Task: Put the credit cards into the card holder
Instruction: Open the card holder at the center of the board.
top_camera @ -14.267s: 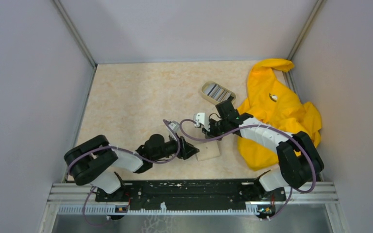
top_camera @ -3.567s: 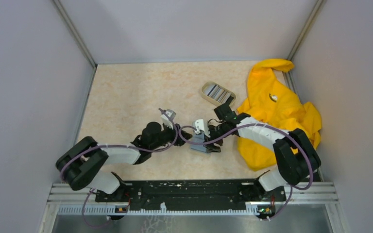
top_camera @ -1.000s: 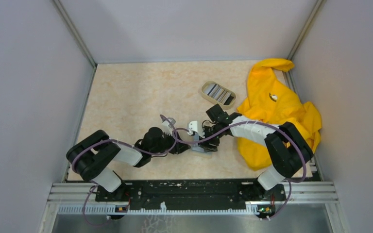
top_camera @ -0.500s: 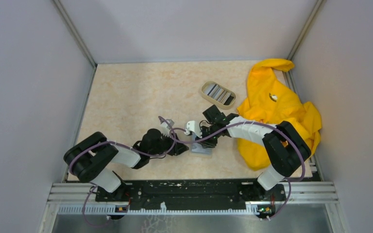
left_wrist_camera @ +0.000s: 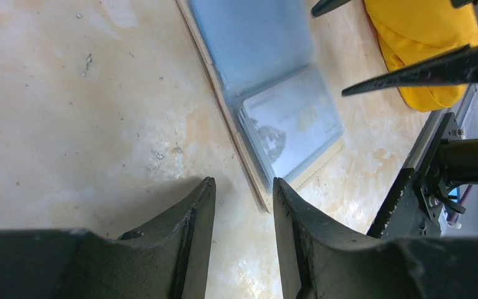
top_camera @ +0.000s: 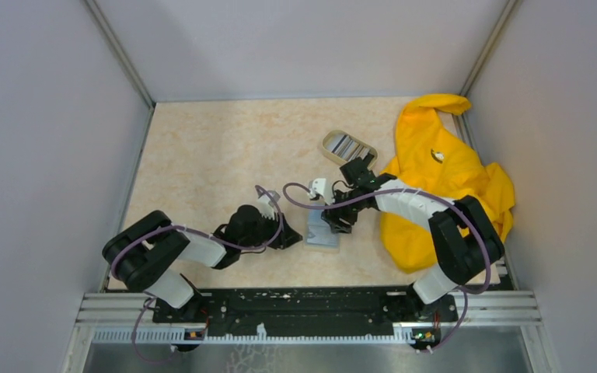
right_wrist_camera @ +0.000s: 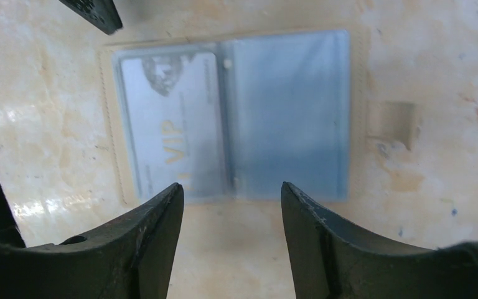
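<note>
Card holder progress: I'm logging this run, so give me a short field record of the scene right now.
card holder: lying open on the table, blue inside up
inserted: one VIP card in one sleeve; the sleeve beside it looks empty
remaining cards: stacked in the oval dish
left gripper: open, empty, beside the holder
right gripper: open, empty, above the holder

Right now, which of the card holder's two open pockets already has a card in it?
The pocket farther from the tab: a grey card marked VIP shows through it. The pocket beside the tab, next to the tab, is plain blue, empty.
</note>
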Action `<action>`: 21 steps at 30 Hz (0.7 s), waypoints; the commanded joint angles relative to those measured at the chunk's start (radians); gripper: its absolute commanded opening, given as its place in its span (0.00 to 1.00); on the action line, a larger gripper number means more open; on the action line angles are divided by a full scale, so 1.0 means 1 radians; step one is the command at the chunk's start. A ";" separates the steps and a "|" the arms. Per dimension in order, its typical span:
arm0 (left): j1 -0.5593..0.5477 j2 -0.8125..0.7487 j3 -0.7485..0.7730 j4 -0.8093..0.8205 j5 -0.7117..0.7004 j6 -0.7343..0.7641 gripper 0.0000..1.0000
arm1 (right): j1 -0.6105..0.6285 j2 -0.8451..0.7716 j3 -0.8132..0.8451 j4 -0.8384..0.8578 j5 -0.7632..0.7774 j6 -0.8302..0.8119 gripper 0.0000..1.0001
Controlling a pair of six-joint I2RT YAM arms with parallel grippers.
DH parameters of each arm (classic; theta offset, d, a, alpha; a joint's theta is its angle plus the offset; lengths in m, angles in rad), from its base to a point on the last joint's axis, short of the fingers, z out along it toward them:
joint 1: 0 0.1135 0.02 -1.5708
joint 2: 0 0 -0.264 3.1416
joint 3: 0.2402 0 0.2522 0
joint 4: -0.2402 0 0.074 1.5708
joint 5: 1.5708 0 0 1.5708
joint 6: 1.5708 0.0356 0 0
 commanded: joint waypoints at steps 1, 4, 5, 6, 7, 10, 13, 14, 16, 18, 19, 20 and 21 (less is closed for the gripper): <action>-0.005 0.024 0.062 -0.058 -0.014 0.026 0.46 | -0.053 -0.054 0.047 -0.082 -0.054 -0.101 0.58; -0.005 0.043 0.105 -0.108 -0.023 0.032 0.44 | -0.053 -0.016 0.046 -0.158 -0.042 -0.219 0.49; -0.005 0.047 0.112 -0.112 -0.025 0.034 0.44 | -0.053 -0.004 0.043 -0.172 -0.036 -0.245 0.43; -0.005 0.051 0.117 -0.114 -0.026 0.034 0.44 | -0.053 0.004 0.039 -0.178 -0.031 -0.267 0.38; -0.005 0.052 0.119 -0.113 -0.027 0.035 0.43 | -0.051 0.008 0.035 -0.182 -0.028 -0.284 0.33; -0.005 0.053 0.121 -0.116 -0.030 0.036 0.43 | -0.038 0.009 0.019 -0.181 -0.024 -0.316 0.25; -0.005 0.055 0.120 -0.116 -0.023 0.030 0.43 | -0.023 0.023 0.004 -0.165 -0.006 -0.322 0.22; -0.005 0.057 0.119 -0.116 -0.019 0.028 0.43 | -0.017 0.031 0.002 -0.158 -0.001 -0.317 0.21; -0.005 0.063 0.114 -0.114 -0.015 0.021 0.43 | -0.004 0.048 0.004 -0.143 0.009 -0.300 0.19; -0.005 0.066 0.103 -0.097 -0.006 0.009 0.43 | 0.011 0.059 0.007 -0.119 0.014 -0.269 0.18; -0.005 0.068 0.097 -0.090 -0.002 0.005 0.43 | 0.018 0.064 0.009 -0.114 0.016 -0.258 0.18; -0.006 0.068 0.092 -0.083 0.003 0.000 0.42 | 0.026 0.069 0.009 -0.111 0.018 -0.254 0.18; -0.005 0.069 0.087 -0.078 0.006 -0.004 0.42 | 0.035 0.074 0.010 -0.111 0.022 -0.252 0.18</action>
